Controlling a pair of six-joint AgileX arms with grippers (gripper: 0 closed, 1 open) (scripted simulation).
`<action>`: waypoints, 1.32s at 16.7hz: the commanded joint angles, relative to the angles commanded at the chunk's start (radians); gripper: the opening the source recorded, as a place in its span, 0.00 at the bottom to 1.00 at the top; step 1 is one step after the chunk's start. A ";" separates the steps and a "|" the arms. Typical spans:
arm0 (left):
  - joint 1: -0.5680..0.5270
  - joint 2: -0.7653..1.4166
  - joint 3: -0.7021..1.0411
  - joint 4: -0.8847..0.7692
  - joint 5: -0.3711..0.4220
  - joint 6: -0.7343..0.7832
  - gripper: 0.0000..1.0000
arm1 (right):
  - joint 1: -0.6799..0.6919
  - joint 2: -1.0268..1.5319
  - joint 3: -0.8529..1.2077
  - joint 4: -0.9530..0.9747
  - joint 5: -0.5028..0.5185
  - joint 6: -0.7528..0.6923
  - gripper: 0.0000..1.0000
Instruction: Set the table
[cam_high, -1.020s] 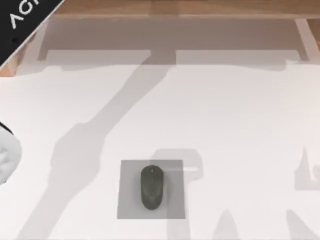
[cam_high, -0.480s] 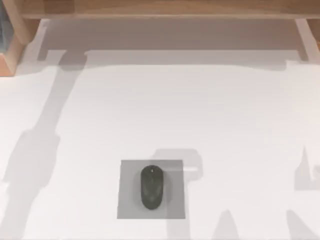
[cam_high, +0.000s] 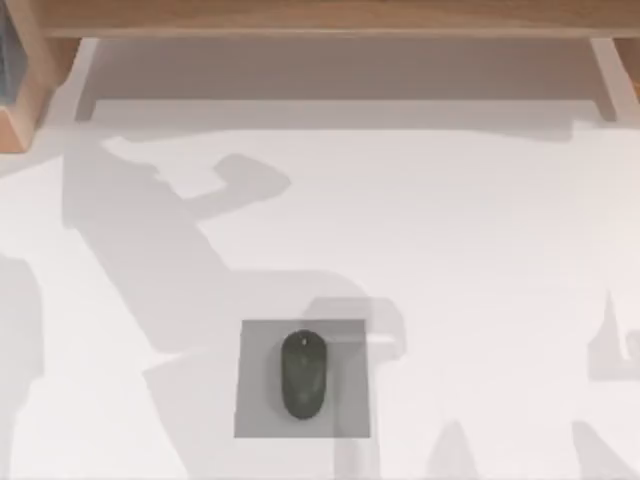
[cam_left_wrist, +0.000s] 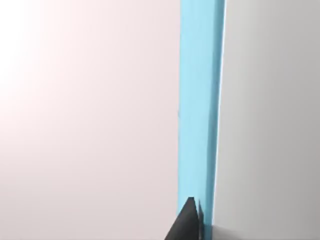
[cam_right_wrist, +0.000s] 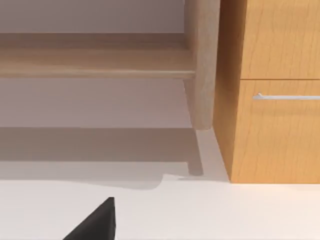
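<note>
The worktop (cam_high: 470, 240) lay broad and white across the top view, running from the near edge out to the wooden frame (cam_high: 320, 18) along the far side; on it, near the front and a little left of centre, sat one grey square mouse pad (cam_high: 256, 400), and squarely on that pad rested one dark computer mouse (cam_high: 303, 374), its long axis running near to far; my read was that the pad had been laid first as the mouse's base, so the mouse sat ready to hand for someone at the near edge. Count so far: one pad, one mouse, and no cutlery or dishes to be seen; so the setting looked barely begun, as I judged it.

In the left wrist view, a dark tip of the left end effector (cam_left_wrist: 186, 224) poked in beside a tall light-blue upright strip (cam_left_wrist: 197, 100); whether its fingers were open or closed, I could not tell; what that blue thing was, I could not tell either. In the right wrist view, one dark finger of the right end effector (cam_right_wrist: 95, 222) hung over the white worktop, facing a wooden leg (cam_right_wrist: 202, 65) and a wooden cabinet (cam_right_wrist: 275, 40) with one drawer handle (cam_right_wrist: 287, 96); open or closed, again I could not tell; it looked parked, holding nothing that could be seen.
</note>
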 joint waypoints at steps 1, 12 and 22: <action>0.062 0.000 -0.081 0.029 0.045 0.074 0.00 | 0.000 0.000 0.000 0.000 0.000 0.000 1.00; 0.205 0.035 -0.643 0.390 0.565 0.689 0.00 | 0.000 0.000 0.000 0.000 0.000 0.000 1.00; 0.102 0.088 -0.655 0.472 0.678 0.759 0.00 | 0.000 0.000 0.000 0.000 0.000 0.000 1.00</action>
